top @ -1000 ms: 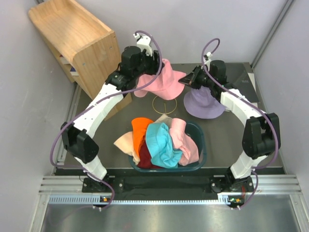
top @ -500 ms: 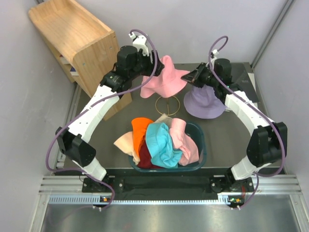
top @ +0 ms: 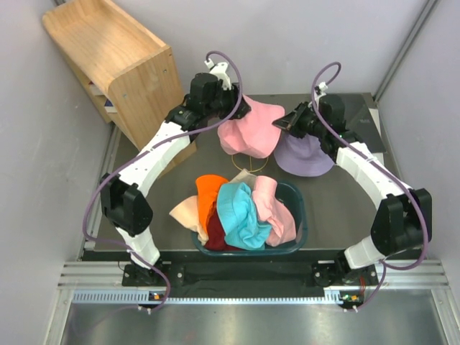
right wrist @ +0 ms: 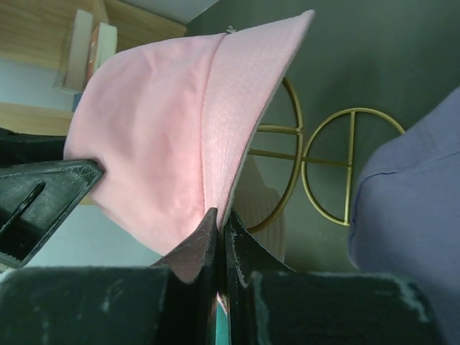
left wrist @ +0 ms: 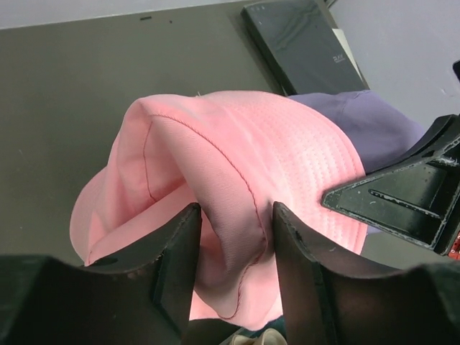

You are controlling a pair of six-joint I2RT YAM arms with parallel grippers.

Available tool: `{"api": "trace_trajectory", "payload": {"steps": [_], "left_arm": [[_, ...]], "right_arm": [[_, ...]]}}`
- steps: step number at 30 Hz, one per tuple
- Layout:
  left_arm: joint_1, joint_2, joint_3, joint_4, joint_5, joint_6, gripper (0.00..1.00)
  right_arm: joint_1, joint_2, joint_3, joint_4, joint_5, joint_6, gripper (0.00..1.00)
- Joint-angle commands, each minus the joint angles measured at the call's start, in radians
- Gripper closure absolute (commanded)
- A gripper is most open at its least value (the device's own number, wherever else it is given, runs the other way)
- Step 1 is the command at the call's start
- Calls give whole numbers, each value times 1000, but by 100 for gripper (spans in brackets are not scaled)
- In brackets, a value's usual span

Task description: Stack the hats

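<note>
**Mia:** What is way over on the left?

**Ben:** A wooden shelf (top: 108,65) in the back corner. The left arm reaches past it.

**Mia:** What is the left gripper (left wrist: 231,223) doing?

**Ben:** Its jaws are about half open, and a fold of the pink hat (top: 253,131) is pinched between them. The hat is up in the air, off the table.

**Mia:** What is under the hat?

**Ben:** A gold wire frame (right wrist: 351,165) stands on the table. From the top you can see only a bit of its ring, poking out below the hat.

**Mia:** And the right gripper (right wrist: 218,219)?

**Ben:** Its jaws are almost closed. They nip the edge of the same pink hat on the other side. So both grippers hold one hat between them.

**Mia:** What is to the right of that?

**Ben:** A lavender hat (top: 307,157) sits on the table, just beside the pink one. I cannot tell if they touch. Behind it lies a flat black thing (left wrist: 302,43).

**Mia:** What is at the front?

**Ben:** A dark teal tub (top: 302,215) full of hats. From left to right there is a peach hat (top: 183,210) hanging over the side, an orange hat (top: 209,192), a maroon hat (top: 215,236) low down, a teal hat (top: 241,214) on top, and a light pink hat (top: 277,208).
</note>
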Motion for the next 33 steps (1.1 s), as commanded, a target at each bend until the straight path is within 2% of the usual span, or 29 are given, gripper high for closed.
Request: {"api": "trace_trajectory", "payload": {"steps": [1,3,4,8,16,25,33], "left_arm": [[-7,-12,21,38,24,-19,44],[-8,-22,29,51,4,-19,34],[-8,-27,35,51,-8,-17,24],[-8,-42,89,5,-47,7,12],[-8,-87,133,-61,-143,59,2],[-7,-94,230,-115,-213,95,1],[2,-114,233,-144,-237,107,1]], "right_arm": [[7,-42,28,3,71,-49,100],[7,-22,58,-34,116,-77,100],[7,-1,92,-43,130,-106,100],[7,71,190,-95,189,-168,100],[50,214,399,-287,309,-335,100],[147,283,480,-445,528,-491,100],[165,338,437,-451,550,-502,100]]}}
